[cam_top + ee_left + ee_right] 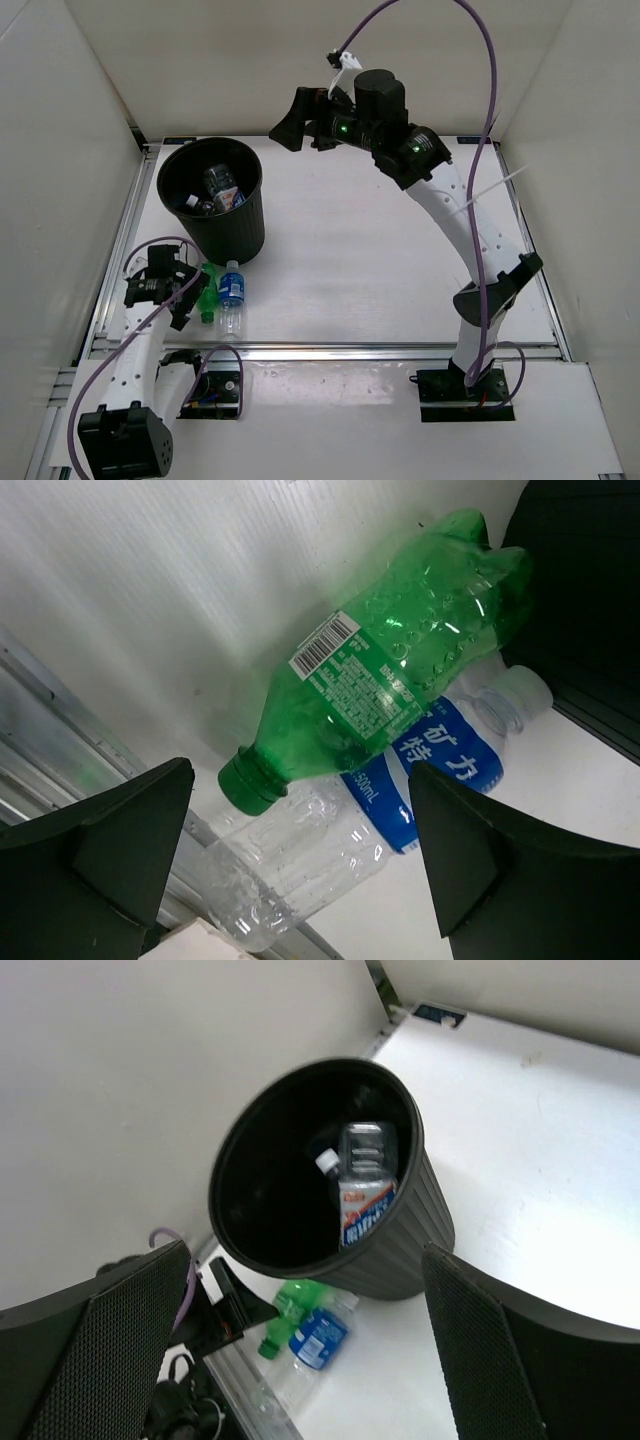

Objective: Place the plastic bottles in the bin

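Note:
The black bin (228,232) stands at the back left and holds a clear bottle with a white-blue label (224,189); the right wrist view shows this bottle (364,1198) inside the bin (400,1260), with a second white cap beside it. A green bottle (207,294) and a clear bottle with a blue label (232,289) lie side by side on the table in front of the bin. My left gripper (186,291) is open just left of the green bottle (400,680), which lies beside the blue-label bottle (440,765). My right gripper (287,124) is open and empty, high to the right of the bin.
A metal rail (330,351) runs along the table's front edge, just in front of the bottles' near ends (60,750). White walls close the left, back and right sides. A purple cable (480,230) hangs along the right arm.

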Action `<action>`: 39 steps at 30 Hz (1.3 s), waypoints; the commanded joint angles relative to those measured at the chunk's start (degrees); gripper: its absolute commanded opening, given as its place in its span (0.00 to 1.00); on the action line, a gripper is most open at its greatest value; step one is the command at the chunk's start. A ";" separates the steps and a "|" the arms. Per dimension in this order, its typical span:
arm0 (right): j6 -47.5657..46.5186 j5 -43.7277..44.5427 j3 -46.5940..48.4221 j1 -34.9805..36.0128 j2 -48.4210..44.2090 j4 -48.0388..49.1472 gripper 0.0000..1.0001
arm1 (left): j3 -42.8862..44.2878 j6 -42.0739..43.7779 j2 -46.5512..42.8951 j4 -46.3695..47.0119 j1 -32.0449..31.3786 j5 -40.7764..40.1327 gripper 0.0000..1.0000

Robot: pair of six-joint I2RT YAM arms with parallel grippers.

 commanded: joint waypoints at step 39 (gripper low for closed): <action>-0.37 -6.91 -8.62 -7.39 -5.85 -3.67 1.00 | 32.02 -6.11 -4.24 -15.81 0.79 -12.05 0.34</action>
